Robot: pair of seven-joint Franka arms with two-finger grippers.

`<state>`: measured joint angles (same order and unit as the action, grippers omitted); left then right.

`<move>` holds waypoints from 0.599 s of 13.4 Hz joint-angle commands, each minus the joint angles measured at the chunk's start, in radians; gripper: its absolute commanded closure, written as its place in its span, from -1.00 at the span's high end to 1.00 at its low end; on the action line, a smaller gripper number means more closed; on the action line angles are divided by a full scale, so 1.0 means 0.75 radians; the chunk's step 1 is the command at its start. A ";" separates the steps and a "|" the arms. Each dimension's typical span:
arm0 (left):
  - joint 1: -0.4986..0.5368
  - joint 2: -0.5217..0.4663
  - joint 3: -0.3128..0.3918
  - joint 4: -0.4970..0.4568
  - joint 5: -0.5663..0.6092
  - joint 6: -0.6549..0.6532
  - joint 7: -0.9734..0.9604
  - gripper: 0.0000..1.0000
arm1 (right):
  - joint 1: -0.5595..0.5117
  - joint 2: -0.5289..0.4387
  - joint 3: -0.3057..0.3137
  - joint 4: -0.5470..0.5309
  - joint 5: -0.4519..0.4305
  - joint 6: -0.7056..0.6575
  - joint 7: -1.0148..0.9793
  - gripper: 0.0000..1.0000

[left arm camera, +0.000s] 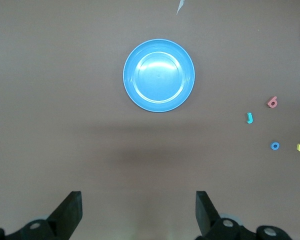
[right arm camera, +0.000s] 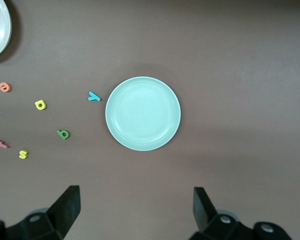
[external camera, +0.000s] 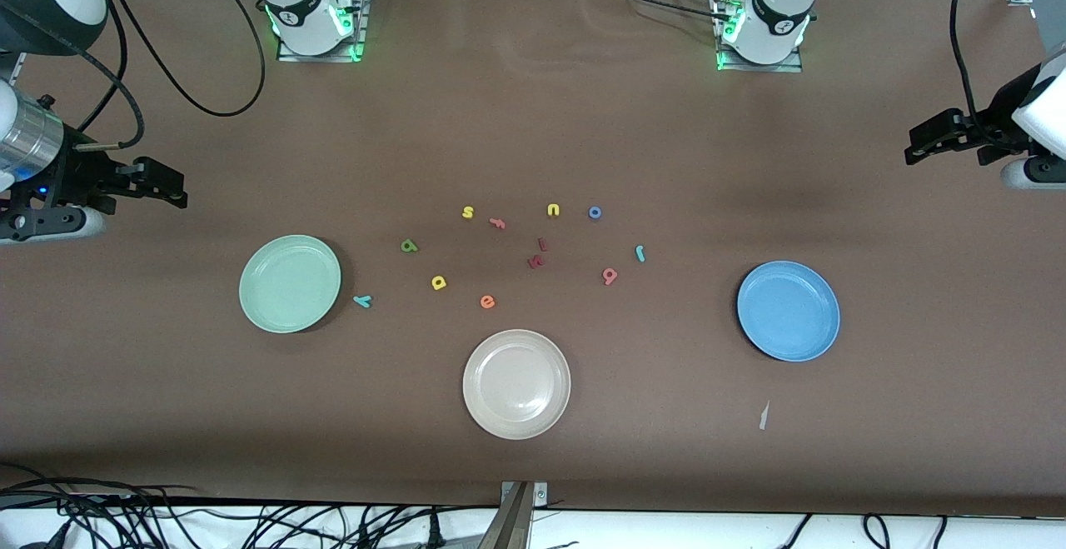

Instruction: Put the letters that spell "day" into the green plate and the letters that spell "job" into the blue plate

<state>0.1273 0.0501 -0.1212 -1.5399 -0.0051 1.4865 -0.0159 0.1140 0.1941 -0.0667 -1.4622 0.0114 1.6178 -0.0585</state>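
Observation:
The green plate (external camera: 290, 283) (right arm camera: 143, 113) lies toward the right arm's end with nothing in it. Beside it lie the teal "y" (external camera: 362, 301) (right arm camera: 94, 97), yellow "a" (external camera: 439, 282) (right arm camera: 40, 104) and dark green "d" (external camera: 409, 246) (right arm camera: 63, 134). The blue plate (external camera: 788, 311) (left arm camera: 159, 75), also bare, lies toward the left arm's end. The teal "j" (external camera: 640, 253) (left arm camera: 249, 118), pink "b" (external camera: 610, 276) (left arm camera: 272, 102) and blue "o" (external camera: 595, 212) (left arm camera: 275, 146) lie near it. My right gripper (external camera: 171, 187) (right arm camera: 136, 207) and left gripper (external camera: 916, 149) (left arm camera: 139, 210) hover open and hold nothing, each high over its own table end.
A beige plate (external camera: 516, 383) sits nearest the front camera, between the two coloured plates. Other letters lie among the task letters: yellow "s" (external camera: 468, 212), pink "f" (external camera: 498, 222), yellow "u" (external camera: 553, 210), orange "e" (external camera: 487, 301) and two dark red pieces (external camera: 536, 262). A paper scrap (external camera: 763, 416) lies near the blue plate.

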 commanded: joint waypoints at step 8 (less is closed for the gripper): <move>0.000 -0.007 -0.004 -0.011 0.027 0.010 0.003 1.00 | -0.011 0.005 -0.001 0.021 0.011 -0.026 -0.034 1.00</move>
<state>0.1273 0.0501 -0.1212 -1.5399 -0.0051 1.4865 -0.0159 0.1132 0.1957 -0.0668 -1.4622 0.0114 1.6164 -0.0593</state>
